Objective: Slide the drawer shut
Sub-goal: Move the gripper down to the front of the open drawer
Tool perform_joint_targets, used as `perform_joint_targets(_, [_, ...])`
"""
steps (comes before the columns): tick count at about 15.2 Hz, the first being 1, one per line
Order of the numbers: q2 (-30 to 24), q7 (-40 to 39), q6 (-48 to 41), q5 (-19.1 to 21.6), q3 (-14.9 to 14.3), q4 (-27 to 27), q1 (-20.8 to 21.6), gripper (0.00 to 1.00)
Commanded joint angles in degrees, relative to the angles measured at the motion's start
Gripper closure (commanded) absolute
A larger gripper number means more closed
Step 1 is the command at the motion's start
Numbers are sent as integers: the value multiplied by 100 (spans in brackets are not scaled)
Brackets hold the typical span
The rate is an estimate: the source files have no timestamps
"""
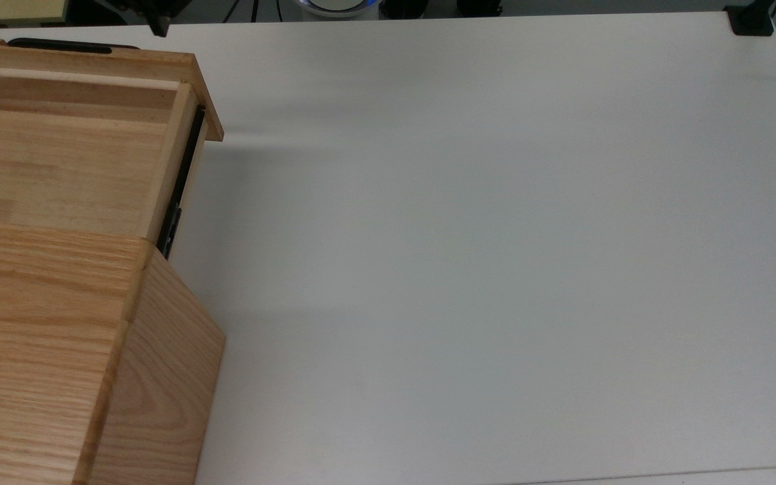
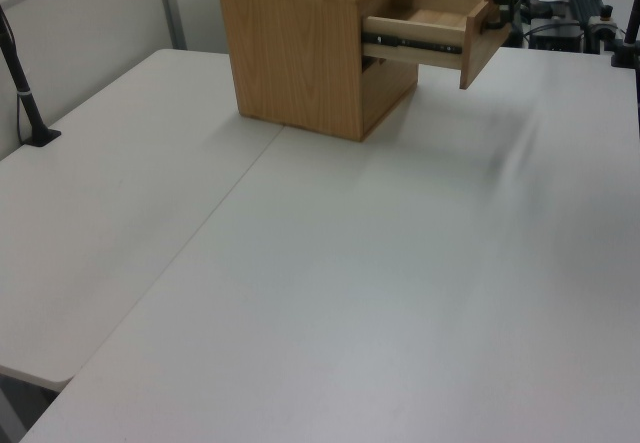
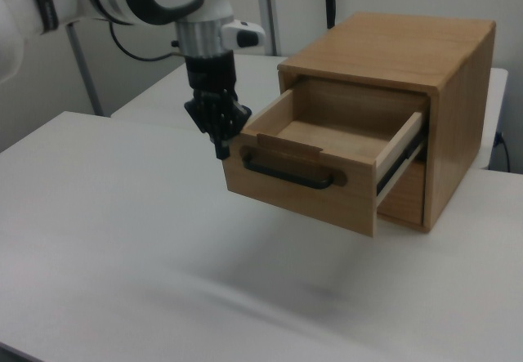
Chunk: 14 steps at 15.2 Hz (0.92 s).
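The white table (image 3: 98,239) carries the oak cabinet (image 3: 409,76), and out of the cabinet's upper opening the drawer (image 3: 327,162) is seen pulled well out, empty, its front panel hanging free over the table. In the right view the gripper (image 3: 221,145) is held pointing down just in front of the panel's left end, beside the left end of the black bar handle (image 3: 288,174); whether the tips touch the wood cannot be told. The fingers (image 3: 219,133) appear drawn narrow with nothing held between them, although the gap itself is not clearly resolved.

Several failures can be foreseen from this placement. Since the tips stand at one end of the panel rather than before its middle, an off-centre push would be applied, and the drawer could be racked on its black side rail (image 1: 179,195) so that it binds partway. If the rails were to jam, the push would be passed into the cabinet, which could be slid across the table instead. A tip could also be caught behind the handle, or slip off the panel's edge.
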Motion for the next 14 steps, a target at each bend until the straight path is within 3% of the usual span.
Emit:
perform_joint_targets(1, [58,-194,284,-45,1,-111,-220,100])
perform_joint_targets(9, [400,-159,1399,34,1,-111,-440,100])
perform_joint_targets(14, [646,358,2602,306,1,-76,-458,100])
